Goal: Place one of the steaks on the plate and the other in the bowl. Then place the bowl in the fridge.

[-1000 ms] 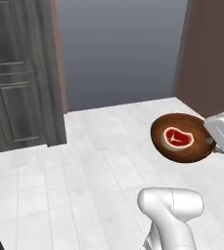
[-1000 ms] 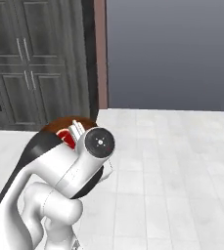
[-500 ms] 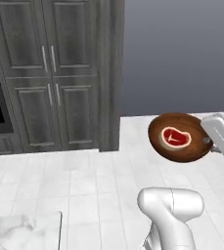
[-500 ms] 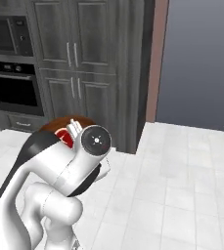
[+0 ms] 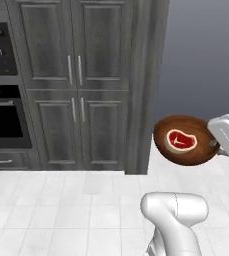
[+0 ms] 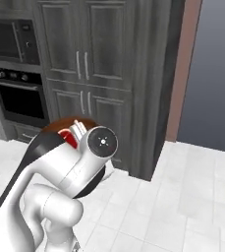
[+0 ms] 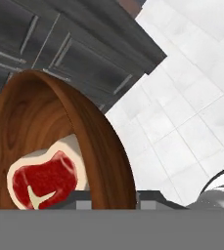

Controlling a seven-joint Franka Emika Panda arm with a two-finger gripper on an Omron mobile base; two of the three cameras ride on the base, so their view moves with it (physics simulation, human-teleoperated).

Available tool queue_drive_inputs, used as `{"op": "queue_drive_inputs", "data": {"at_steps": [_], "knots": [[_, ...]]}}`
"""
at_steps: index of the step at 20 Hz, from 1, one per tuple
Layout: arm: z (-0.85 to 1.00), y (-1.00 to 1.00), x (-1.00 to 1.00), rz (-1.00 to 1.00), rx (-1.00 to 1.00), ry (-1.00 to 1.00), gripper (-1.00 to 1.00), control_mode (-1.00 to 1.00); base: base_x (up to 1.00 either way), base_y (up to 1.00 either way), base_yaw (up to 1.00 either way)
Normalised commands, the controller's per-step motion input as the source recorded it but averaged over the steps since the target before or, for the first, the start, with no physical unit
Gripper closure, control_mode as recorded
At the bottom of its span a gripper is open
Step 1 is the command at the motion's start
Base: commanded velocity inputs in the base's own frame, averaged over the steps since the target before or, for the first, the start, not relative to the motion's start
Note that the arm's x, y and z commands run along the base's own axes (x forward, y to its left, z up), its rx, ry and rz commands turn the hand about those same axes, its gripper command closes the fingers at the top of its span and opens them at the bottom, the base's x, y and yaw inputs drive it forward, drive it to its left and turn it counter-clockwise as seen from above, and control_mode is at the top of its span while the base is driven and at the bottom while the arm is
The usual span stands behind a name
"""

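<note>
The bowl (image 5: 186,140) is held in the air by the pincer (image 5: 217,144), whose jaws are closed on its right rim. A steak (image 5: 180,140) is seen lying inside the bowl. The bowl is carried above the white tiled floor (image 5: 61,200), before dark cabinets (image 5: 76,85) and beside a wall oven (image 5: 1,117).

We see a glossy, grained wooden bowl (image 5: 187,141) holding a smooth raw-red steak (image 5: 181,140) with a pale fat edge, matt dark woodgrain cabinets (image 5: 76,85) with metal handles, smooth white floor tiles (image 5: 61,210).
</note>
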Motion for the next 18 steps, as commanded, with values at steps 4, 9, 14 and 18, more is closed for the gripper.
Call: {"op": "queue_drive_inputs", "data": {"at_steps": [4,9,14,18], "knots": [[0.00,0.00,0.00,0.00,0.00,0.00,1.00,1.00,0.80,0.98,0.40],[0.00,0.00,0.00,0.00,0.00,0.00,1.00,1.00,0.66,0.98,0.46],[0.00,0.00,0.00,0.00,0.00,0.00,1.00,1.00,0.70,1.00,0.45],[0.00,0.00,0.00,0.00,0.00,0.00,1.00,1.00,0.72,1.00,0.45]]}}
